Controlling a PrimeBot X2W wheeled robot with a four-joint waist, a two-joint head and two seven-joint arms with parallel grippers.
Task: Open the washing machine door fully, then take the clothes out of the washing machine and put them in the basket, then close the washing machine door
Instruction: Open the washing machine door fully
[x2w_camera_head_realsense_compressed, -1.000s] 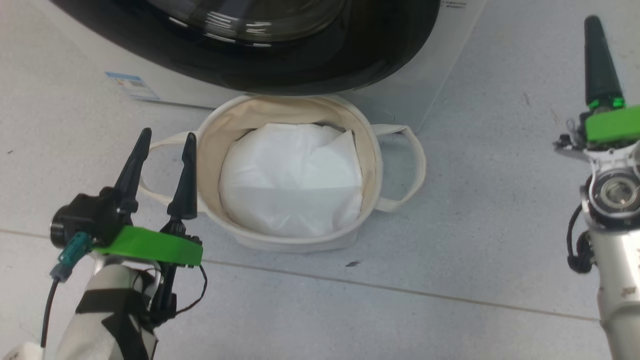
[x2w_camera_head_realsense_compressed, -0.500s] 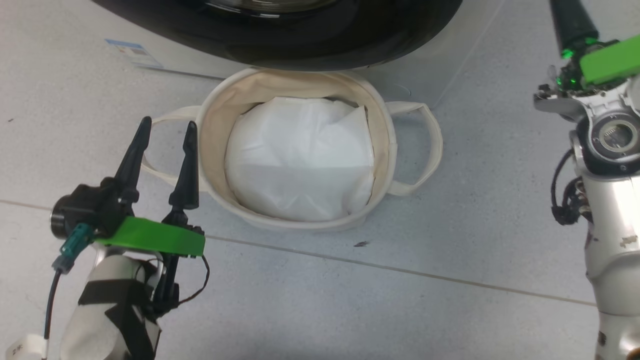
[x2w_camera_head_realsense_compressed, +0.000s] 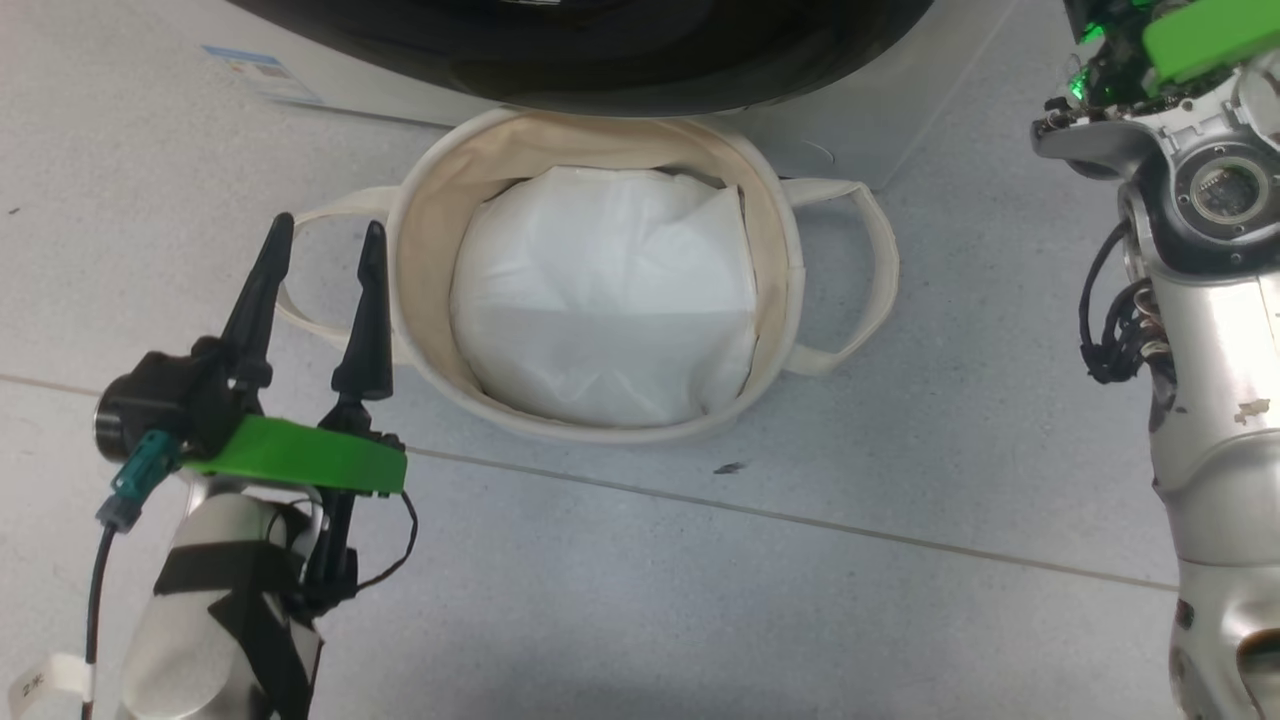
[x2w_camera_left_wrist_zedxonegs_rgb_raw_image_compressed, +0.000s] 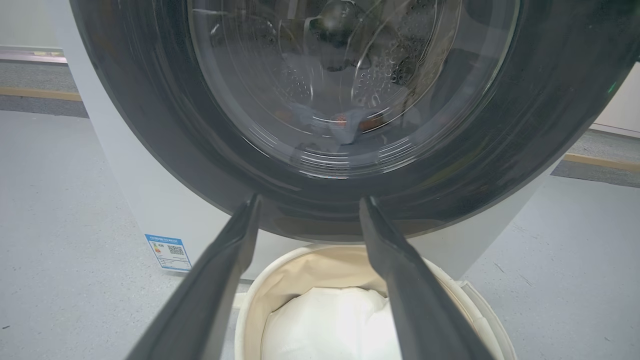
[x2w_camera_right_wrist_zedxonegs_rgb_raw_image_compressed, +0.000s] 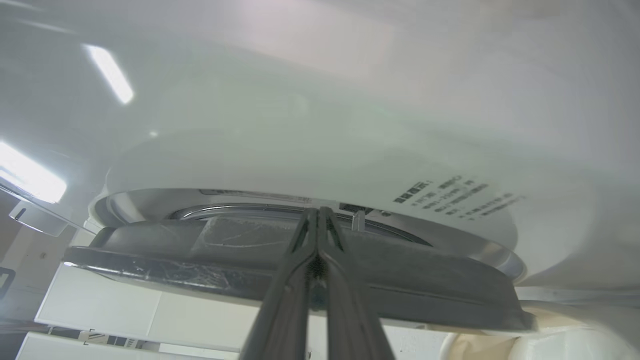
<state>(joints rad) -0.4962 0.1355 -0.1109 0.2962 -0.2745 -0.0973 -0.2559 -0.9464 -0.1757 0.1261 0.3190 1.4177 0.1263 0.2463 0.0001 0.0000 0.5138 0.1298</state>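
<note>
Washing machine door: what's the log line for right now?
washing machine door: not fully open | clothes: behind glass | basket: no clothes yet | left gripper: open | right gripper: shut, at door edge

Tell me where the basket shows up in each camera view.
Head view: the basket sits upper centre, on the floor.
Left wrist view: the basket is at bottom centre.
Right wrist view: a cream sliver of the basket, bottom right corner.
Shared landmark: the washing machine door, just above it everywhere.

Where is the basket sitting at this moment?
In the head view, the basket sits on the floor at centre, directly below the washing machine door, just right of the left gripper.
</note>
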